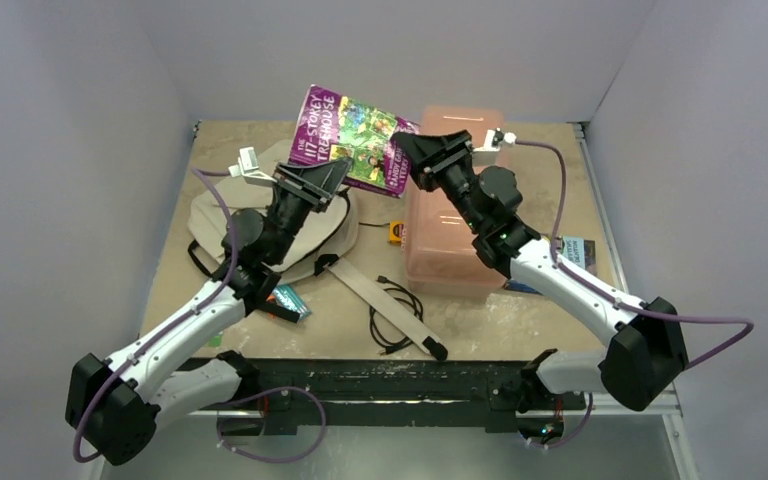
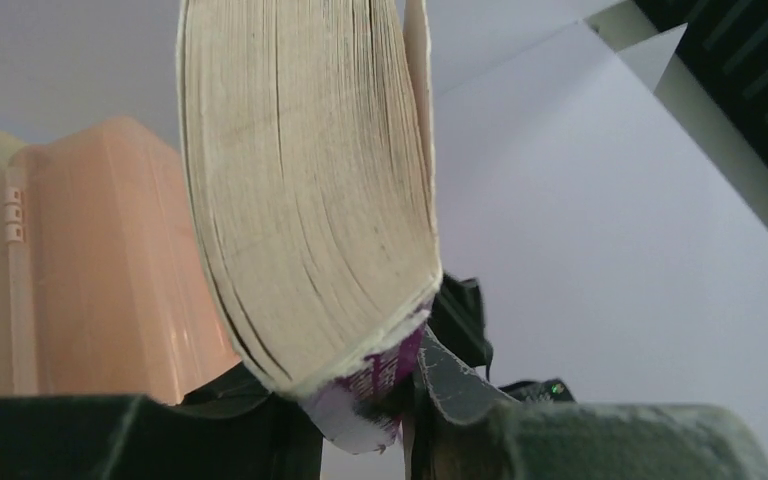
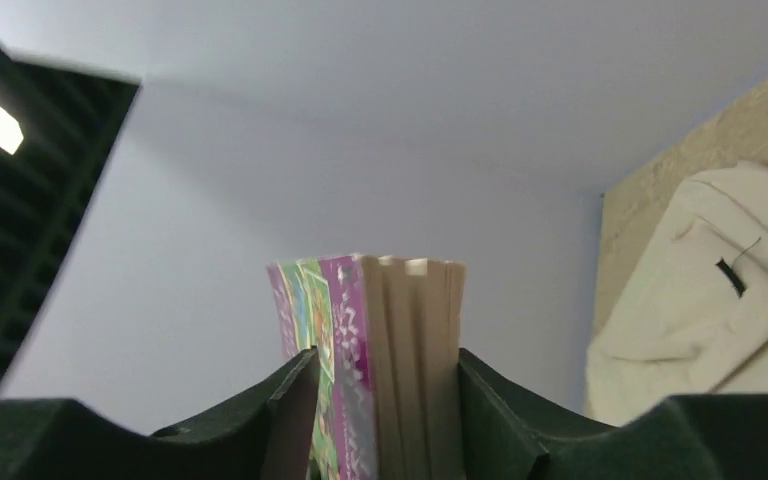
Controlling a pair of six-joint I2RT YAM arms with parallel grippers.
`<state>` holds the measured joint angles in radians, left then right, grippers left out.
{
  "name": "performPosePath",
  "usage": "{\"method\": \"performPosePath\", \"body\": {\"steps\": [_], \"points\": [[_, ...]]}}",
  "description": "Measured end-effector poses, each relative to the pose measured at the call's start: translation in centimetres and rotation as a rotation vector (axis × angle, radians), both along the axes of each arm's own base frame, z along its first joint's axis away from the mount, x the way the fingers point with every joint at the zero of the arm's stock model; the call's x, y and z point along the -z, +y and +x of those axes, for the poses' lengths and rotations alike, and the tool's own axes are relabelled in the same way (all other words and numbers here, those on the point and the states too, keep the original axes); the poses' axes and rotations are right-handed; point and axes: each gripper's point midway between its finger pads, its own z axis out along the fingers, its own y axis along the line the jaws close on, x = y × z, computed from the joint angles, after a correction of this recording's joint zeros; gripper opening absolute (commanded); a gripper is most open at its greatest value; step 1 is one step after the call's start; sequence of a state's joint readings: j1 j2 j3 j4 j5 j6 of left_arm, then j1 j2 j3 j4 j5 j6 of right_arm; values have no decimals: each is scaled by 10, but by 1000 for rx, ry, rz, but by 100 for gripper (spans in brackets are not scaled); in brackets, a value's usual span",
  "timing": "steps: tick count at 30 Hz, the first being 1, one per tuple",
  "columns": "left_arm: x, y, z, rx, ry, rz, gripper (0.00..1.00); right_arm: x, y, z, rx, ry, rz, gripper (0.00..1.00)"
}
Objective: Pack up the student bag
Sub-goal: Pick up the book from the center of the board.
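Both arms reach up and forward with bent elbows, and their wrists meet in the air. The left gripper is closed on the lower corner of the purple book. The right gripper opens around the opposite edge, and the book hangs tilted between them. The student bag lies flat below the left gripper, and a pink box sits beneath the right one. Pale walls close in the tan table.

Table bears student bag, pink box, black cable.
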<state>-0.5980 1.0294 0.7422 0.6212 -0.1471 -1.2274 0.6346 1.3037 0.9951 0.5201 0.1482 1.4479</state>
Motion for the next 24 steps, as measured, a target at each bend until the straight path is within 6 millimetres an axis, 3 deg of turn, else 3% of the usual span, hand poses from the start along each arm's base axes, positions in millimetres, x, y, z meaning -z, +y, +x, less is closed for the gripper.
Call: {"method": "performPosePath", "body": {"steps": [3,4,7,10,13,15,20,24], "points": [[6,6,-7,45,-40,98,0,4,20,-20,-134,-131,-181,96],[8,8,-9,79,-49,130,0,8,30,-30,-199,-187,-281,98],[13,21,-18,197,-84,242,0,21,49,-61,-395,-357,-549,99],[6,22,-33,326,-138,393,0,47,52,-89,-567,-470,-747,99],[-5,14,-65,479,-232,566,0,73,48,-122,-752,-553,-838,99],[-5,11,-96,594,-308,670,0,80,47,-140,-845,-606,-850,99],[20,13,-150,819,-350,747,0,73,35,-169,-948,-736,-841,99],[39,13,-164,922,-323,721,0,45,15,-183,-912,-833,-783,99]]}}
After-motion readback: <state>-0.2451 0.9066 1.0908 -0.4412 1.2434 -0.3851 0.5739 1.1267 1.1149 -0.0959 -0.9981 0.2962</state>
